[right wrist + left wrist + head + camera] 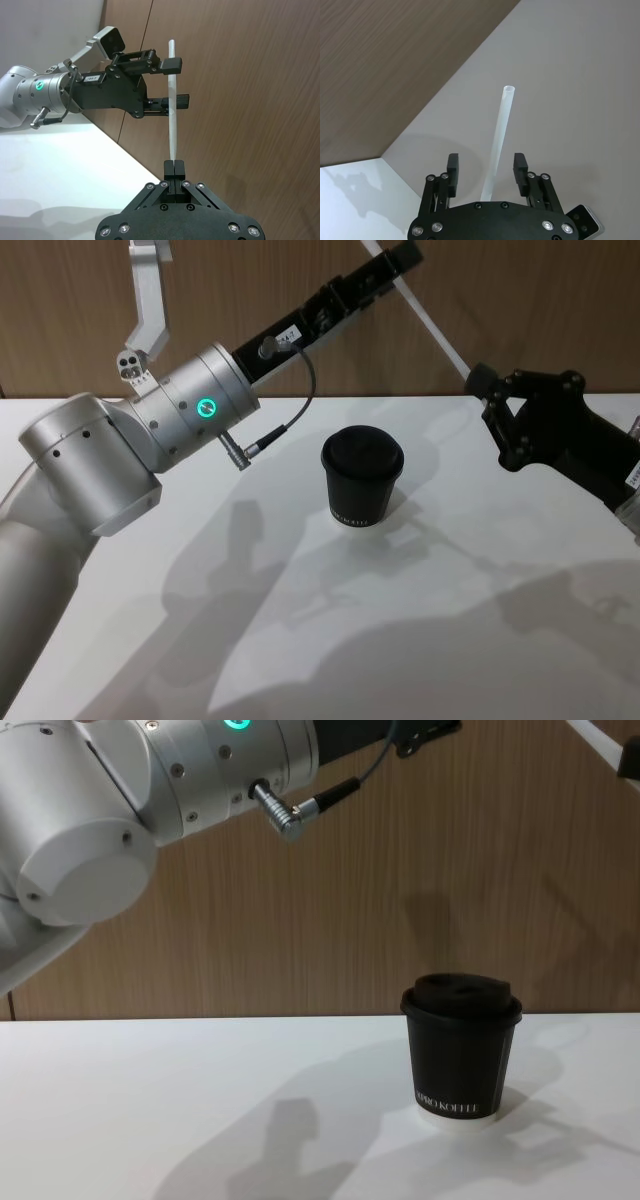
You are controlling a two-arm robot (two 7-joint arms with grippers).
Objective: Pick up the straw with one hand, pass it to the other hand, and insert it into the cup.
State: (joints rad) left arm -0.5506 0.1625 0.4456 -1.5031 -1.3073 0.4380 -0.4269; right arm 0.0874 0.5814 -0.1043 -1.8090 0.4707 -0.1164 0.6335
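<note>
Black blocky 2-fingered right gripper (174,167) is pinching the lower end of the thin straight white straw (171,100), whose long axis is passing between the spread, not-yet-touching fingers of the long black silver-wristed left gripper (174,82), with the small black lidded paper cup (362,480) sitting well below both.

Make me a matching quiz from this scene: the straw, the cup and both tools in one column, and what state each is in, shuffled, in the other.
Column one:
1. straw
2. cup
3. left tool
4. right tool

Column two:
A. open, one finger on each side of the straw
B. shut on one end of the straw
C. upright on the white table, lid on
D. held up in the air

Pairs: 1-D, 2-C, 3-A, 4-B
</note>
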